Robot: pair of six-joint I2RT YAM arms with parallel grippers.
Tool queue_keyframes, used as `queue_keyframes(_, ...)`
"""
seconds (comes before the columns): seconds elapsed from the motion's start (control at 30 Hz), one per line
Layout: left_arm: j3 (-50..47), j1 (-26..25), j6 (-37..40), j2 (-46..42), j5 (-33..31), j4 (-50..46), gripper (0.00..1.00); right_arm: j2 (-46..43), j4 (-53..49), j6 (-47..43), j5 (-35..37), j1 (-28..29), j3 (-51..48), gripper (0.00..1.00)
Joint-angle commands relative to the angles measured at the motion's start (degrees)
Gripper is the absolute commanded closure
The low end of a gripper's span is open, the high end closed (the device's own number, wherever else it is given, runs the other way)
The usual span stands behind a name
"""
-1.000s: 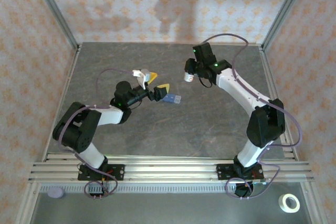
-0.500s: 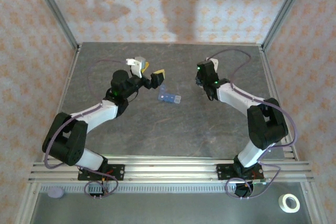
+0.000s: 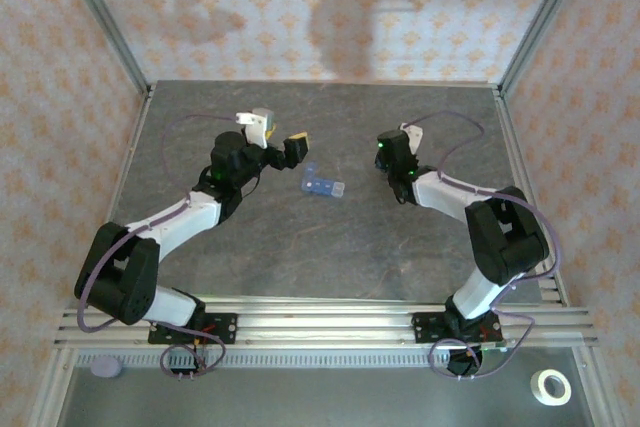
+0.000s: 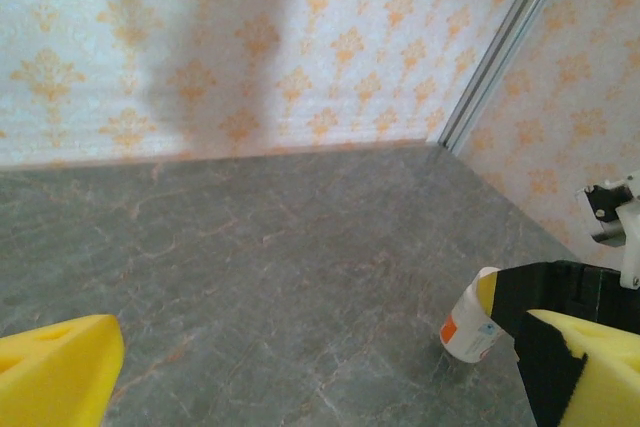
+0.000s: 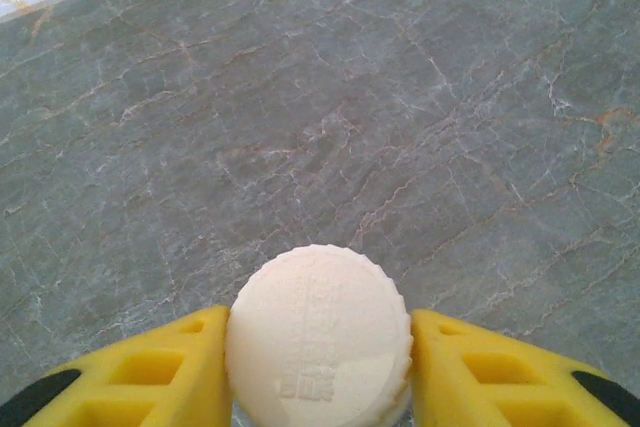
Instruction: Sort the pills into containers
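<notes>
One container strip [image 3: 323,185], one bottle [image 4: 468,332], left hand [image 3: 280,132], right hand [image 5: 318,347]

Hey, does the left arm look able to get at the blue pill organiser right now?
Probably yes. The left gripper is open and empty, close beside the pill organiser, with bare table between them; the right gripper is off at the bottle.
</notes>
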Motion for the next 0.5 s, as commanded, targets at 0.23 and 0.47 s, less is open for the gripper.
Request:
queue_keyframes(0.23,1.4,0.37,1.43,-0.46,0.77,-0.4,0.0,-1.51,-0.87,1.13,-1.1,-0.15,-0.23,0.23)
queue_keyframes(0.47,2.74,0.32,3.51,0.03,-0.31,-2.53,0.0,-7.83,-10.24,-1.22,-7.72,-0.2,8.36,0.2)
